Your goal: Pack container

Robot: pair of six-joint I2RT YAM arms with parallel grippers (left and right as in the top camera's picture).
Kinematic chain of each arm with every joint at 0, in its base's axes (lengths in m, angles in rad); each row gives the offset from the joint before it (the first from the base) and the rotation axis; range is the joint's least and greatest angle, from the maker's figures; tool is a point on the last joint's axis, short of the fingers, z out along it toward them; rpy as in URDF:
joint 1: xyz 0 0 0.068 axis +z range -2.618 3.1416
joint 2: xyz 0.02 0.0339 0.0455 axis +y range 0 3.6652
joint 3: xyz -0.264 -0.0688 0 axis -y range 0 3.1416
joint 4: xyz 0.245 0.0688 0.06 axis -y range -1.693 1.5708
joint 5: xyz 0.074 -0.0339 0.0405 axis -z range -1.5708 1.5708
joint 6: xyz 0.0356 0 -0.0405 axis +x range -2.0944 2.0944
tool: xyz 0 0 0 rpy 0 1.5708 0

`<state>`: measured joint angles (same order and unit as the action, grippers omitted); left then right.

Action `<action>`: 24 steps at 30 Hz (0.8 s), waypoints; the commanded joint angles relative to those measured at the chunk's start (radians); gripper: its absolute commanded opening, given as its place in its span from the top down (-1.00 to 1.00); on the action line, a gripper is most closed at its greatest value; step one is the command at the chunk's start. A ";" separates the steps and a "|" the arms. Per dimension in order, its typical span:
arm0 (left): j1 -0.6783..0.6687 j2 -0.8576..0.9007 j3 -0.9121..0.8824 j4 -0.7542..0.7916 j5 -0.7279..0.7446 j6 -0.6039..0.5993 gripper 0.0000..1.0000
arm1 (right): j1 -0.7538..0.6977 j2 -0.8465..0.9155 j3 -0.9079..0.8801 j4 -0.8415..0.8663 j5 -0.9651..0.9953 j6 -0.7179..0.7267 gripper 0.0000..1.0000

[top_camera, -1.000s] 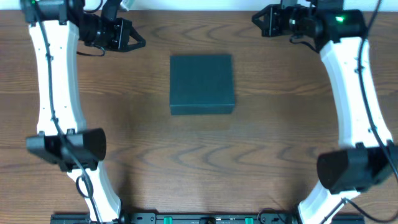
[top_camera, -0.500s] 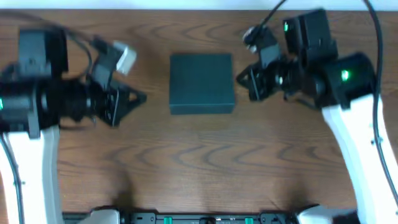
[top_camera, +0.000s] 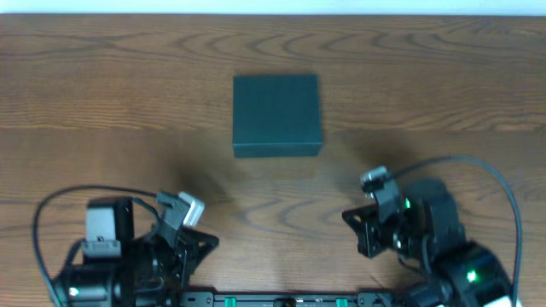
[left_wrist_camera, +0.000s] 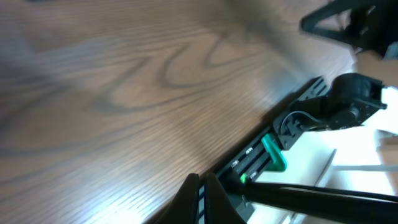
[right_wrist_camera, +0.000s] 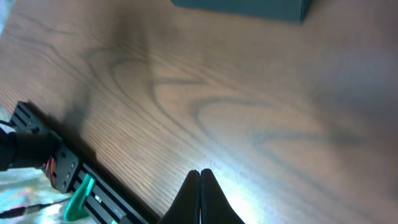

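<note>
Overhead: spotting the container [top_camera: 277, 115] lid-down, centred toward the far side, well apart from both arms. Over to left gripper [left_wrist_camera: 200, 182] and right gripper [right_wrist_camera: 200, 175]: pinched closed, empty-handed. Nothing loose in sight, so probably packed and done.

My left claw [left_wrist_camera: 202, 182] and right claw [right_wrist_camera: 200, 178] are plain black. The flat wooden surface [top_camera: 426, 85] under them is warm mid-brown, with darker grain in long waves and oval swirls and a pale sheen where light strikes it. The square matte cardboard box [top_camera: 276, 115] is an even dark teal-green, the black metal rail [top_camera: 281, 300] at the near edge carries bright green tabs [left_wrist_camera: 273, 152], and small green lights [top_camera: 469, 275] glow on the black housing of my right arm [top_camera: 444, 247].
</note>
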<state>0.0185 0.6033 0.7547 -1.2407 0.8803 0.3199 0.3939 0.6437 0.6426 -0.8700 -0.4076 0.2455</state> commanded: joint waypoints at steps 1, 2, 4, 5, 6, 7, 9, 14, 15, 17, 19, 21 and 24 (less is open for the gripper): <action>0.001 -0.090 -0.135 0.046 0.116 -0.076 0.88 | 0.009 -0.114 -0.112 0.035 -0.044 0.126 0.97; 0.001 -0.117 -0.181 0.065 0.116 -0.099 0.88 | 0.009 -0.154 -0.148 0.053 -0.061 0.140 0.97; 0.001 -0.147 -0.235 0.095 0.116 -0.130 0.88 | 0.009 -0.200 -0.187 0.079 -0.069 0.160 0.97; 0.001 -0.153 -0.251 0.106 0.116 -0.137 0.88 | 0.009 -0.213 -0.200 0.092 -0.069 0.163 0.97; 0.001 -0.154 -0.265 0.125 0.115 -0.145 0.88 | 0.009 -0.222 -0.208 0.105 -0.069 0.162 0.97; 0.001 -0.154 -0.271 0.140 0.115 -0.146 0.88 | 0.009 -0.221 -0.208 0.112 -0.068 0.162 0.97; 0.001 -0.154 -0.272 0.167 0.110 -0.167 0.88 | 0.009 -0.219 -0.208 0.120 -0.058 0.162 0.51; 0.001 -0.154 -0.272 0.257 0.104 -0.220 -0.90 | 0.009 -0.218 -0.217 0.118 0.019 0.162 -0.98; 0.001 -0.154 -0.272 0.258 0.105 -0.221 -0.90 | 0.009 -0.218 -0.217 0.118 0.018 0.163 -0.98; 0.001 -0.154 -0.272 0.258 0.104 -0.223 -0.91 | 0.009 -0.218 -0.217 0.118 0.016 0.162 -0.99; 0.001 -0.154 -0.272 0.258 0.103 -0.223 -0.91 | 0.009 -0.218 -0.217 0.118 0.016 0.161 -0.98; 0.001 -0.154 -0.272 0.258 0.103 -0.223 -0.91 | 0.009 -0.218 -0.217 0.118 0.016 0.162 -0.99; 0.001 -0.154 -0.272 0.258 0.103 -0.223 -0.91 | 0.009 -0.218 -0.217 0.118 0.016 0.162 -0.98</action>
<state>0.0185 0.4561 0.4789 -0.9855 0.9695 0.1040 0.3939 0.4316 0.4358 -0.7536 -0.4026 0.3950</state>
